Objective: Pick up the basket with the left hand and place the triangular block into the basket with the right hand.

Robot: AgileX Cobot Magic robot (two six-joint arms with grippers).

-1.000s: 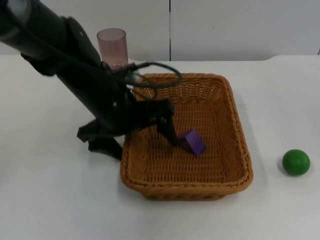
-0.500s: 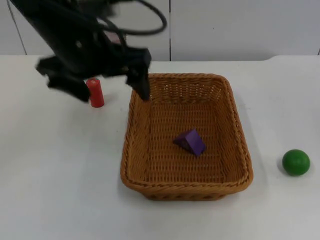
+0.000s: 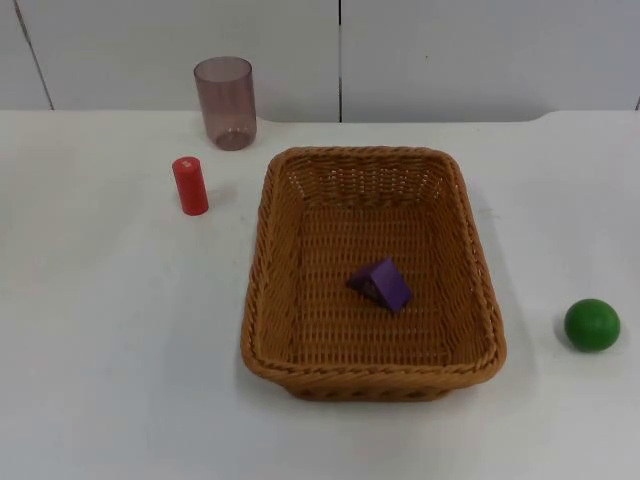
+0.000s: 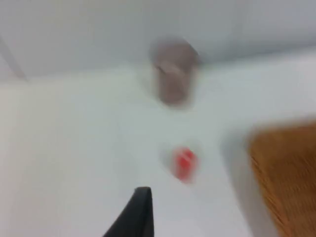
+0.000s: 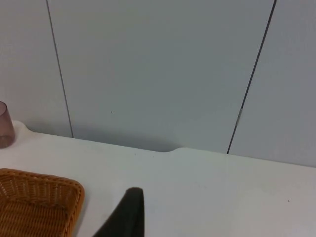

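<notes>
Basket (image 3: 372, 371): one, woven, standing on the white table (image 3: 110, 340) near its middle; its corner also shows in the right wrist view (image 5: 34, 205) and its edge in the left wrist view (image 4: 289, 173).
Block (image 3: 381, 283): one, purple and triangular, lying inside the basket on its floor, clear of the walls.
Cup (image 3: 225, 102): one, tinted and see-through, upright near the grey wall (image 3: 480, 50), beyond the basket's far left corner.
Cylinder (image 3: 190, 185): one, red, upright, in front of the cup, left of the basket, touching neither.
Ball (image 3: 592, 324): one, green, on the table well to the right of the basket.
Left hand: one black fingertip (image 4: 134, 217) above bare table, near the cylinder; whether apart or together cannot be told.
Right hand: one black fingertip (image 5: 127, 215) above the table beside the basket's corner; state likewise cannot be told.
</notes>
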